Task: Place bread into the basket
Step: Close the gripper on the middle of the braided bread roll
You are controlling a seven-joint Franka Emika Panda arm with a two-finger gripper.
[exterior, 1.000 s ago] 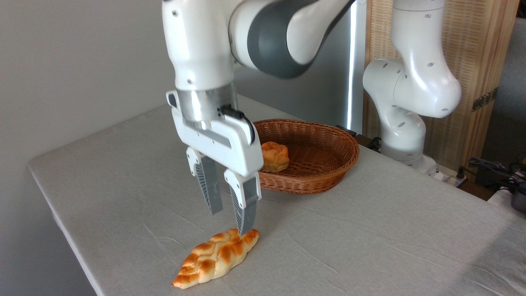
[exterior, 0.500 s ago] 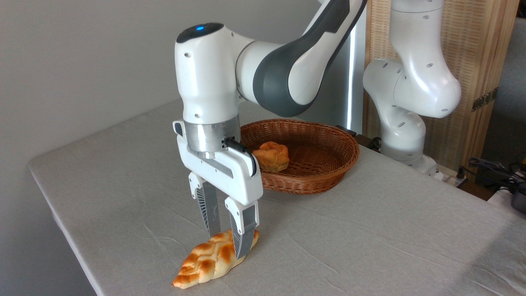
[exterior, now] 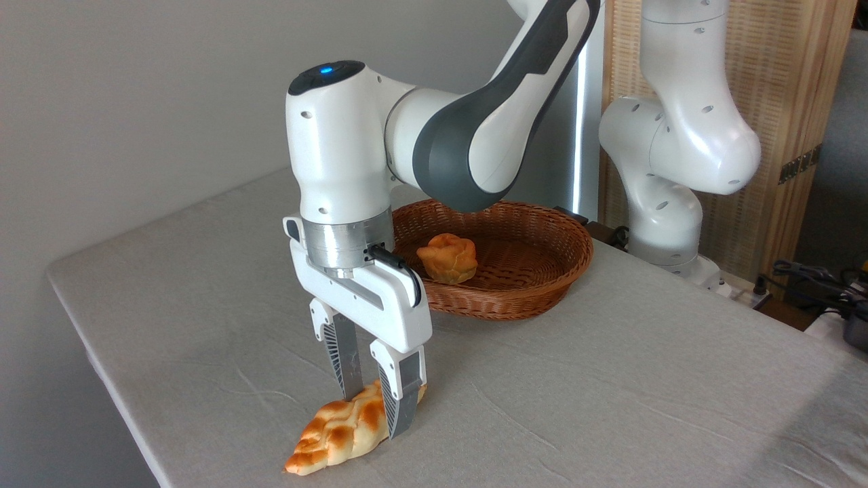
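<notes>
The bread (exterior: 339, 430), a long braided loaf with golden-brown ridges, lies on the grey tablecloth near the front edge. My gripper (exterior: 374, 412) points straight down over the loaf's far right end. Its jaws stand open, one finger on each side of the loaf and close against it, with the tips near the cloth. The near fingertip (exterior: 399, 413) hides part of the loaf's end. The basket (exterior: 542, 285), a shallow oval of reddish-brown wicker, stands behind the gripper toward the right, well apart from the loaf.
A small round orange bun (exterior: 447, 258) sits inside the basket at its left. The arm's white base (exterior: 668, 224) rises at the back right, past the basket. The table's left edge (exterior: 102, 366) and front edge run close to the loaf.
My gripper has come down from above the loaf until its fingers straddle the far end, with the gap between them unchanged. The bread has stayed on the cloth.
</notes>
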